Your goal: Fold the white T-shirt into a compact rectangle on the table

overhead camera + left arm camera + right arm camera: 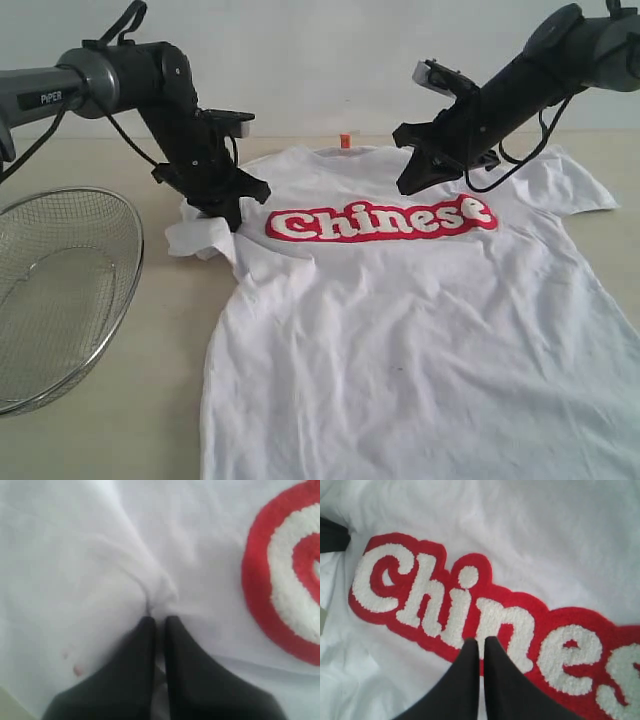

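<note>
Exterior: the white T-shirt (400, 330) lies front-up and spread on the table (150, 400), hem toward the camera, collar at the far edge with the orange collar tag (345, 141) showing. The red band (380, 222) with white lettering runs across the chest. The cloth is wrinkled, and the sleeve on the left of the view is bunched up. The wire-mesh basket (60, 290) sits on the table at the left, apart from the shirt. The left gripper (230, 215) is down on that bunched sleeve/shoulder, just beside the start of the band. The right gripper (408, 186) is over the opposite shoulder, tips just past the band's far edge; can't tell from here whether it touches the cloth. Left wrist: left gripper (159, 621) fingers are pressed together, with a pucker of white T-shirt (75, 555) fabric running straight into the tips, so it is pinched on the shirt. One curved end of the red band (260, 580) shows off to one side of the fingers. Right wrist: right gripper (481, 641) fingers are together with no gap, tips over the middle letters of the red band (435, 630). The white T-shirt (545, 530) there lies flat with no pucker, and nothing is visibly caught between the fingers.
</note>
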### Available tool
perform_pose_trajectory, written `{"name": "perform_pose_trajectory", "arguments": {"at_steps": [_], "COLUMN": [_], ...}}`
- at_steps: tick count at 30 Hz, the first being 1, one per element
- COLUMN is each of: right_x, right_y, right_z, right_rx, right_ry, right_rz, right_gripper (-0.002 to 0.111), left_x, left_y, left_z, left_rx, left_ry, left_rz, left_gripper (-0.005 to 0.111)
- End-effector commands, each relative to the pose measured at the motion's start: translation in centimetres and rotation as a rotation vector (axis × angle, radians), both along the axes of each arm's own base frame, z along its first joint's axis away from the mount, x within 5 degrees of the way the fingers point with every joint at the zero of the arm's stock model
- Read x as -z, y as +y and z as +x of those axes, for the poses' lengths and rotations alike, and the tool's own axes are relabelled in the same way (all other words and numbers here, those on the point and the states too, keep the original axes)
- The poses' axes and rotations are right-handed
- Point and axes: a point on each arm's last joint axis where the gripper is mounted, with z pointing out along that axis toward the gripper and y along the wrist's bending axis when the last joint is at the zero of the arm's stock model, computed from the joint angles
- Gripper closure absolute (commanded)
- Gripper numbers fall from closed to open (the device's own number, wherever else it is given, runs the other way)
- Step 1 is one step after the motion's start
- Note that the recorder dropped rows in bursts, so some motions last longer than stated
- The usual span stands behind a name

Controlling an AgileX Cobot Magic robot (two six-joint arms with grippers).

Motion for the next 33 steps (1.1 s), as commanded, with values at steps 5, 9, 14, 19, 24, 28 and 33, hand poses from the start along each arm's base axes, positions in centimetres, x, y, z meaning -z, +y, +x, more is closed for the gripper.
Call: {"name": "perform_pose_trajectory", "arguments": {"at_steps": [5,9,14,19,24,28,33], "right_x": [-0.8,-0.8,-0.8,-0.5,1.2,2.5,3.4], "right_y": [0.0,0.4,0.4,0.1,-0.4,-0.2,-0.3], "right_z": [-0.2,-0.3,-0.3,-0.6,-1.4,-2.1,-2.8], "right_rx": [-0.015,-0.026,-0.026,-0.051,-0.047,-0.059,-0.069], "right_ry": [-0.009,-0.007,-0.005,0.018,0.081,0.115,0.150], "right_rz": [0.002,0.003,0.002,-0.040,-0.090,-0.085,-0.096], "right_gripper": [0.109,0.109,0.109,0.109,0.109,0.109,0.109], "left_x": [-0.4,-1.9,-4.1,-4.3,-2.9,-2.2,-2.1], "left_y": [1.9,1.7,1.1,0.2,-0.7,-0.8,-0.1], "left_z": [1.2,1.6,1.4,1.2,0.4,0.1,0.2], "left_rx": [0.025,0.023,0.020,0.036,0.066,0.080,0.084], "left_ry": [-0.077,-0.098,-0.053,-0.049,-0.007,0.009,-0.008], "left_rz": [0.124,0.110,0.044,-0.004,0.032,0.066,0.143], "left_gripper": [0.102,0.102,0.102,0.102,0.102,0.102,0.102]}}
